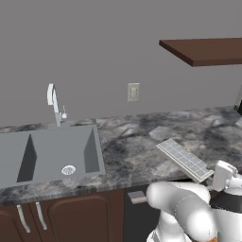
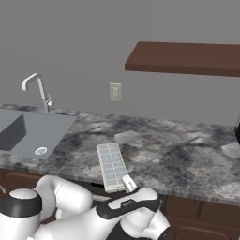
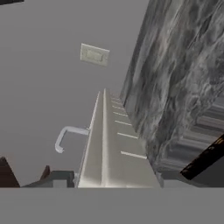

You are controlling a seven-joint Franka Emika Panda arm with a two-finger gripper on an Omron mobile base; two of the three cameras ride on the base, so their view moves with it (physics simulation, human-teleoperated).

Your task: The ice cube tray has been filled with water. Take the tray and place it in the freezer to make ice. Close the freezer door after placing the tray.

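The ice cube tray (image 1: 185, 159) is tipped up at its near end over the mottled grey stone tabletop (image 1: 137, 137), near the front edge and turned at a slant — a long white rectangle with a grid of small square cells. The cells look plain pale grey. The end effector (image 2: 127, 182) sits at the tray's near short end, at the tabletop's lip. From the hand view the tray (image 3: 109, 144) runs edge-on straight out from the hand, its rim a smooth pale ridge, but whether the fingers have closed on it I cannot tell.

To the left a matte grey sink (image 1: 47, 153) is sunk in the stone, with a curved chrome faucet (image 1: 54, 101) behind it. A cream outlet plate (image 2: 115, 92) sits on the plain grey wall, and a dark brown wooden shelf (image 2: 187, 58) juts out above.
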